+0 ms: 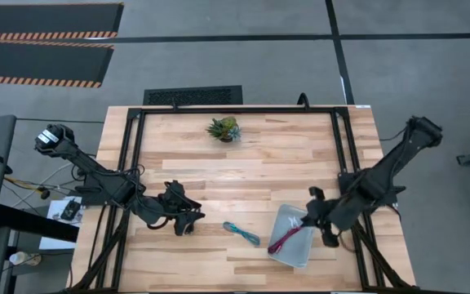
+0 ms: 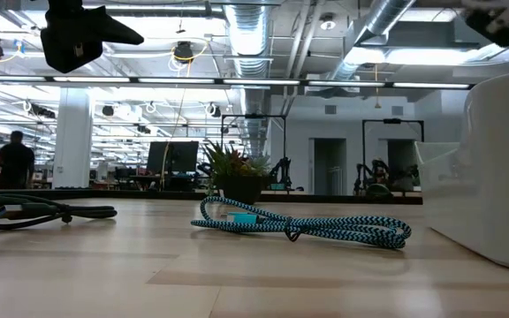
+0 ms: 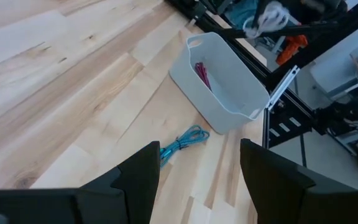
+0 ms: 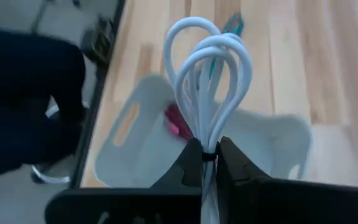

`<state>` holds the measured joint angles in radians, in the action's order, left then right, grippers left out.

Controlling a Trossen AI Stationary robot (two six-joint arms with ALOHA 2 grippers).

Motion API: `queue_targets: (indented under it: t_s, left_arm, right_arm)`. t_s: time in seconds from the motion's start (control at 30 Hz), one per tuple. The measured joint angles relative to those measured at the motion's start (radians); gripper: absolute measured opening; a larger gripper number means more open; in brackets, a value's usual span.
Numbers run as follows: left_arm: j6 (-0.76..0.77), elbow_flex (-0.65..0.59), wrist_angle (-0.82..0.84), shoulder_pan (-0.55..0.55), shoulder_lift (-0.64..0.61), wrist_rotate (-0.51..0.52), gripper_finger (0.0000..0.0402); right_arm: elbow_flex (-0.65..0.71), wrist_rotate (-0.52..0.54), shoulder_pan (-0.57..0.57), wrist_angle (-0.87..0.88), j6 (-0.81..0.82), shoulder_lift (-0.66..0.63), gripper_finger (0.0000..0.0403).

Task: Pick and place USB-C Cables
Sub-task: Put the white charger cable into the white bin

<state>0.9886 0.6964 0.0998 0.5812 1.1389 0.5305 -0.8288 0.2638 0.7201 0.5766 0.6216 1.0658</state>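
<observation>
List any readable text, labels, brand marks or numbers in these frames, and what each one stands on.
None can be read. The tray, the white cable in the right gripper, the teal cable and the plant pot show no print. Screens in the room beyond the table are too small to read.

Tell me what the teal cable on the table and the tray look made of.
Teal cable: looks like braided fabric sheathing; a zigzag weave shows in the low view. Tray: likely moulded plastic, matte pale blue, with thin smooth walls and a cut-out handle; the material is not certain.
</observation>
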Motion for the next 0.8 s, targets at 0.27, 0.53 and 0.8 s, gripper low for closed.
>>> queue_targets:
  t_s: [0.27, 0.53, 0.8]
  left_arm:
    - [0.001, 0.0, 0.0, 0.0, 0.0, 0.032, 0.0206]
    - [0.001, 0.0, 0.0, 0.0, 0.0, 0.026, 0.0206]
    - [0.0, 0.0, 0.001, 0.0, 0.0, 0.026, 0.0206]
  right_arm:
    - [-0.04, 0.0, 0.018, 0.041, -0.011, 0.2, 0.0014]
    - [-0.236, 0.003, 0.017, 0.271, -0.166, 0.396, 0.0014]
    - [-0.374, 0.002, 0.017, 0.383, -0.361, 0.56, 0.0015]
